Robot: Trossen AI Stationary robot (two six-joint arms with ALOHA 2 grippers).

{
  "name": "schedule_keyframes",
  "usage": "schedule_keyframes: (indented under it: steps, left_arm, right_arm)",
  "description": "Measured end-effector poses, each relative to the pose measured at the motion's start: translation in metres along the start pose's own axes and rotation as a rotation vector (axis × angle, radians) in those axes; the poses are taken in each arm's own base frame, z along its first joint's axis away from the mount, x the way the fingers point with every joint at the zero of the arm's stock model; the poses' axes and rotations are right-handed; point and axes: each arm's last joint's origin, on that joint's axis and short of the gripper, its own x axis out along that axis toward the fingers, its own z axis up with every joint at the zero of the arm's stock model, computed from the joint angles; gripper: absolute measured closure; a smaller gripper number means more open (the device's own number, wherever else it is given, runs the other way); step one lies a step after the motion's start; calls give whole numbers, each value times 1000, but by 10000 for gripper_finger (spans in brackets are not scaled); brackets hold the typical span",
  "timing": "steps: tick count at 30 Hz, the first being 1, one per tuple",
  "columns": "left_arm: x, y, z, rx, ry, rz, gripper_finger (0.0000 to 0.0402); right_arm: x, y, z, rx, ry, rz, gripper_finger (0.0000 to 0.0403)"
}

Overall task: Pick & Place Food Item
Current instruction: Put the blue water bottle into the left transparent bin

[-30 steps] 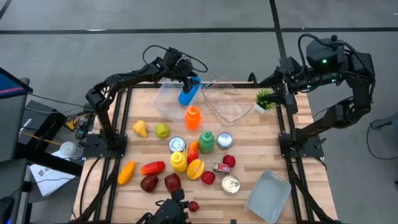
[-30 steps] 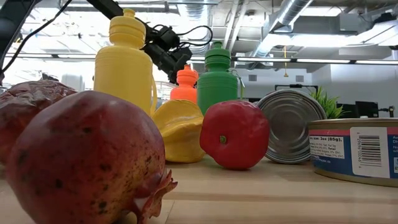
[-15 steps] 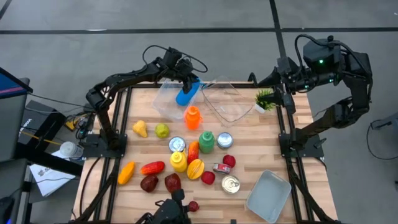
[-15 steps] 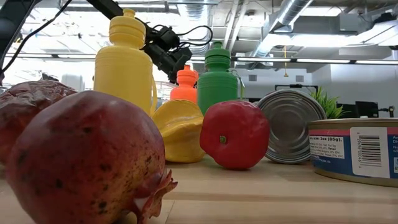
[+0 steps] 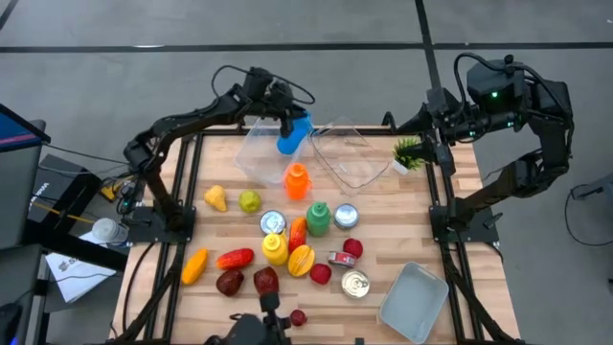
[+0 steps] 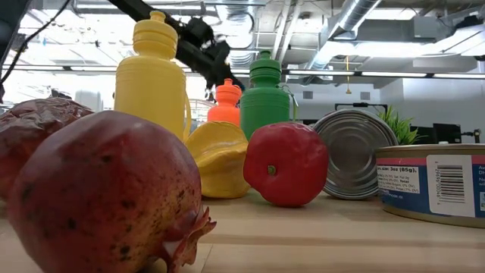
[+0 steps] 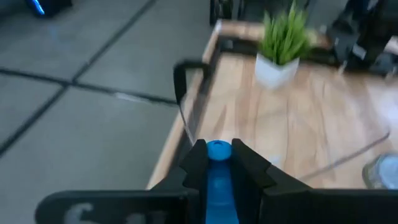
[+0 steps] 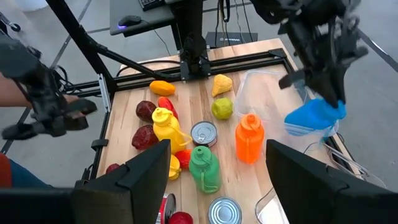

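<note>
A blue bottle [image 5: 292,132] hangs in my left gripper [image 5: 284,117] over the far middle of the table, above the gap between two clear plastic containers [image 5: 257,153] [image 5: 347,155]. The right wrist view shows the blue bottle [image 8: 314,115] lifted and tilted under the left gripper [image 8: 328,84]. In the left wrist view the blue bottle [image 7: 217,180] sits between my left gripper [image 7: 217,163] fingers. My right gripper [image 5: 422,123] waits open at the table's far right edge, touching nothing; its fingers spread wide around the right gripper [image 8: 217,152] midpoint. My left gripper pinches the blue bottle between its two fingers [image 7: 194,167], close to the cap end [image 7: 219,150], which pokes out past the fingertips. The fingers lie along the bottle, slanting down from above. The bottle is lifted clear and hangs tilted below the gripper.
An orange bottle [image 5: 297,180], a green bottle [image 5: 318,218] and a yellow bottle [image 5: 275,249] stand mid-table among several cans and fruits. A small potted plant [image 5: 409,153] is at the far right, a grey tray [image 5: 414,302] at the near right corner.
My left gripper has risen, staying shut on the blue bottle. The bottle, slanting low over the clear container before, is now lifted higher and tipped more upright.
</note>
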Motion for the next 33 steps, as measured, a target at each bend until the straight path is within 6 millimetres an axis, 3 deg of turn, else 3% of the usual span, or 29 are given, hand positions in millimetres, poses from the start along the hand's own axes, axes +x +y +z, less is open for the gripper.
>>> schedule_keyframes:
  steps: [4,7,14,18,25,29,33]
  left_arm:
    - [-25,-7,13,1,-108,27,370]
    - [-47,-14,10,-16,-185,69,372]
    - [-90,-25,-33,-105,-491,248,377]
    - [-87,-29,-57,-147,-550,282,400]
    - [-64,-30,-73,-167,-499,269,401]
    - [-75,-31,-69,-182,-447,278,398]
    - [-92,-38,-57,-151,-274,314,392]
  right_arm:
    - [0,0,0,-2,0,0,148]
    - [0,0,0,-9,-1,0,148]
    - [0,0,3,-40,-29,1,148]
    - [0,0,6,-47,-62,2,148]
    - [0,0,7,-35,-75,3,148]
    - [3,0,8,-2,-66,2,148]
    - [10,-1,9,-13,-43,-6,148]
